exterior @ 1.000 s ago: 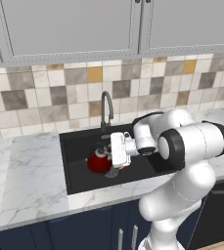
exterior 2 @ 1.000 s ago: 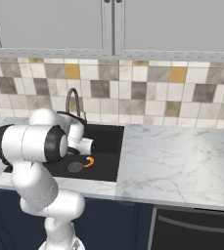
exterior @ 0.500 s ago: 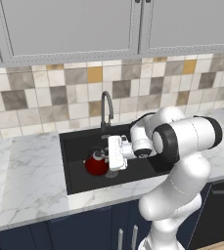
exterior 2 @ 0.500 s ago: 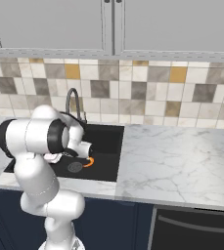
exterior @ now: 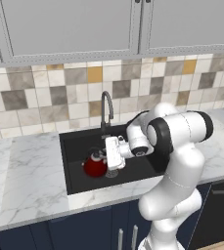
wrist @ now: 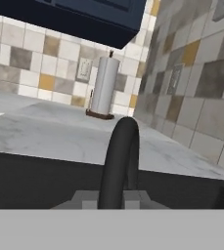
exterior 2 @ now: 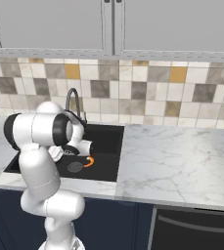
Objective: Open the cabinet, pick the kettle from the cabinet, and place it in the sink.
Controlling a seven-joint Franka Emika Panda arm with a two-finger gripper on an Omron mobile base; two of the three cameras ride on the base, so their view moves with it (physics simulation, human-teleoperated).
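Down in the sink [exterior: 74, 168], red kettle [exterior: 95, 167], handle clamped in the tool [exterior: 107, 155].

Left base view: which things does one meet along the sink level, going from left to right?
Marble counter → sink left wall → kettle → gripper, shut on the kettle's handle → the arm's dark elbow joint.

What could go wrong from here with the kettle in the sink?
1. The gripper is shut on the kettle by its handle; a sideways pull-away could tip it.
2. The faucet stands close behind the hand, so lifting straight up may clip it.
3. Kettle sits near the drain; it may wobble on release.
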